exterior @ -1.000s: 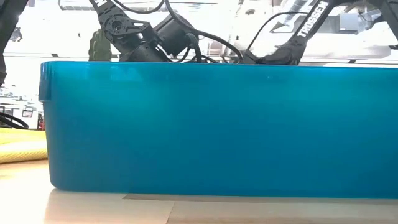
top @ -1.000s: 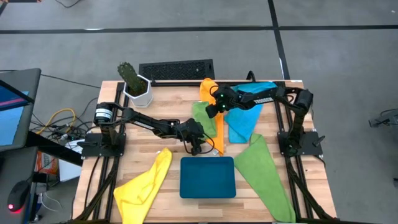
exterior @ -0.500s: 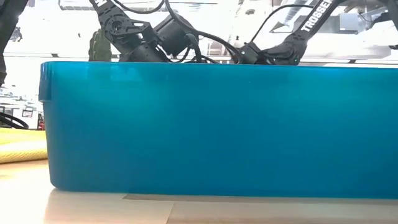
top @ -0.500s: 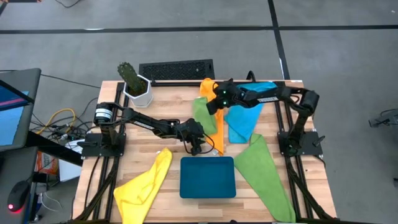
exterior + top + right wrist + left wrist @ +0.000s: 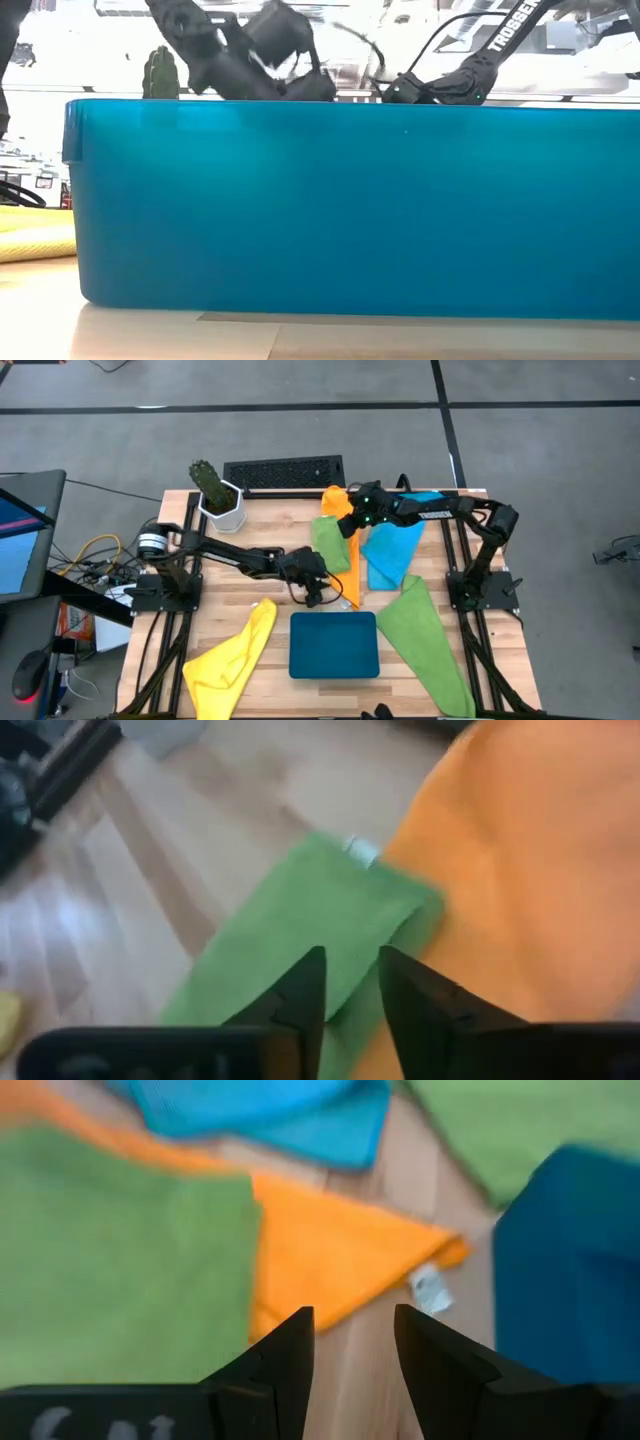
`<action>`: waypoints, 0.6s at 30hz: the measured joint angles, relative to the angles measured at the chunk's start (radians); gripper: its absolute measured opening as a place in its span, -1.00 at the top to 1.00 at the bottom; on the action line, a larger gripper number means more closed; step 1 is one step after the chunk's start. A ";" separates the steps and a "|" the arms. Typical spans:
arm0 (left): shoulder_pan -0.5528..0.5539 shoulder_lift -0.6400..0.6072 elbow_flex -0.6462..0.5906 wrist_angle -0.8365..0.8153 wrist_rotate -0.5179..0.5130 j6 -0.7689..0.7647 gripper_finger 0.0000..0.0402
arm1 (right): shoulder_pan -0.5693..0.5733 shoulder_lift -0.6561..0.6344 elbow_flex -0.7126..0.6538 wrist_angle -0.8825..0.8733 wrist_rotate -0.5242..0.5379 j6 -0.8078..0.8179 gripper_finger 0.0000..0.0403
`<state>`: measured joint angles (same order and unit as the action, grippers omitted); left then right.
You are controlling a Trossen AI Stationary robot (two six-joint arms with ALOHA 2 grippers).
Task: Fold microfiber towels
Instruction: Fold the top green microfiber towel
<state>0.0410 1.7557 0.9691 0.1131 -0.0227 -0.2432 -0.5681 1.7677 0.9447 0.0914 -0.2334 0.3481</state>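
Observation:
An orange towel [image 5: 348, 565] lies as a long strip running from the table's far side to its middle. One green towel [image 5: 328, 545] lies against its left side and a blue towel [image 5: 392, 550] to its right. A second green towel [image 5: 420, 640] and a yellow towel [image 5: 232, 658] lie near the front. My left gripper [image 5: 312, 598] hovers open just short of the orange towel's near corner [image 5: 400, 1255], which carries a white tag. My right gripper [image 5: 348, 527] hangs open over the seam between the green towel [image 5: 300, 910] and the orange towel [image 5: 520, 840].
A dark teal tray [image 5: 334, 645] sits at the front centre and its wall [image 5: 340, 200] fills the low view. A potted cactus [image 5: 215, 495] and a black keyboard [image 5: 283, 472] stand along the far edge. Bare wood shows left of the towels.
My left gripper has risen a little above the orange towel's near corner. My right gripper has gone up and toward the table's far side, along the orange towel's far part. The towels lie as before.

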 joint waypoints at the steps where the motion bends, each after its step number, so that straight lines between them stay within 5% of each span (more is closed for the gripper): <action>1: 0.000 -0.026 0.001 -0.011 -0.016 0.012 0.34 | -0.009 -0.011 0.000 -0.001 0.001 -0.014 0.35; 4: 0.000 -0.093 0.003 -0.067 -0.092 0.059 0.34 | -0.027 -0.057 0.000 -0.015 -0.019 -0.091 0.25; 10: 0.002 -0.146 0.003 -0.172 -0.150 0.106 0.34 | 0.098 -0.115 0.001 -0.142 -0.265 -0.501 0.16; 18: -0.001 -0.146 -0.025 -0.184 -0.121 0.095 0.34 | 0.295 -0.010 -0.001 -0.177 -0.146 -0.662 0.23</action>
<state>0.0402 1.6093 0.9438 -0.0713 -0.1436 -0.1484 -0.2731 1.7581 0.9441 -0.0854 -0.3793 -0.3135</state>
